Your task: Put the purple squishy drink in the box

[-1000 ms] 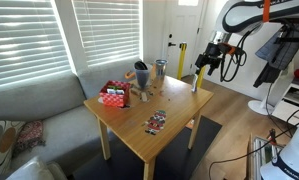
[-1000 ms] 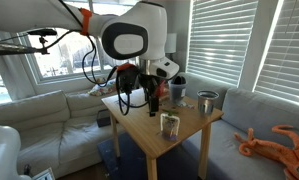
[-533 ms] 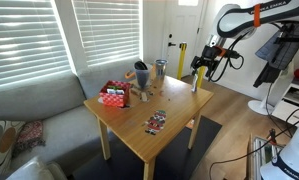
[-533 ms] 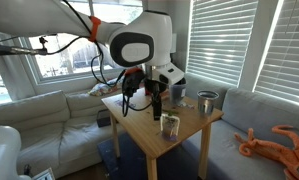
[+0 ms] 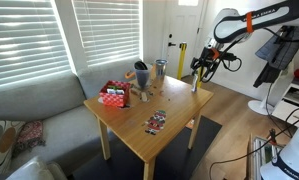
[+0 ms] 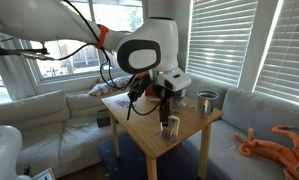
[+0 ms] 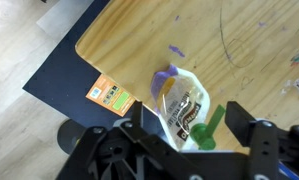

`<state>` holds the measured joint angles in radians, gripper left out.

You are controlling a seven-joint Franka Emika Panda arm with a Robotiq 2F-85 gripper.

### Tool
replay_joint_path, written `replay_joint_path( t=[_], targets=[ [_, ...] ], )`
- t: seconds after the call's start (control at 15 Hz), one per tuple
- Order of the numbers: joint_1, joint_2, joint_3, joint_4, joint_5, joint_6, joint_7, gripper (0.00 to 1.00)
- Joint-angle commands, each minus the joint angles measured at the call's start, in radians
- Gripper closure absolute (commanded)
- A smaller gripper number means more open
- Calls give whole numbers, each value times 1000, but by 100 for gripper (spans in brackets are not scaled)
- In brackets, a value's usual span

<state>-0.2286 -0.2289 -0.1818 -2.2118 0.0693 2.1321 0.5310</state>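
At the table [image 6: 194, 118] corner the gripper [image 6: 167, 100] has just swung over the purple squishy drink [image 6: 169, 125] standing there, jaws wide and empty, seemingly ready to grab, while the box [image 5: 114, 96] sits well apart.

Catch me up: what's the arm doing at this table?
The gripper hangs open over the drink pouch, which stands upright on the wooden table close to its edge. In the wrist view the pouch shows between the spread fingers, with its green cap pointing toward the gripper. Nothing is gripped yet. The red box sits at another corner of the table, by the sofa, well apart from the pouch.
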Motion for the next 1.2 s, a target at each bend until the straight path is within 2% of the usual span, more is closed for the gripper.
replay_joint_path(
  t=[0.0,0.47,0.53,0.6,0.73,1.0,1.07,1.13],
  targets=[
    [-15,24,20,22,-28,39,62,46],
    [-9,30,26,21,-41,58,83,95],
    [-9,24,28,20,-50,55,83,99],
    [-8,19,32,20,-60,47,82,97],
    [19,-13,41,23,-44,21,-8,95],
    [77,-136,116,70,-60,-83,-100,95],
    [53,-61,96,57,-42,-22,-66,79],
    [66,-91,114,70,-42,-49,-72,79]
  ],
)
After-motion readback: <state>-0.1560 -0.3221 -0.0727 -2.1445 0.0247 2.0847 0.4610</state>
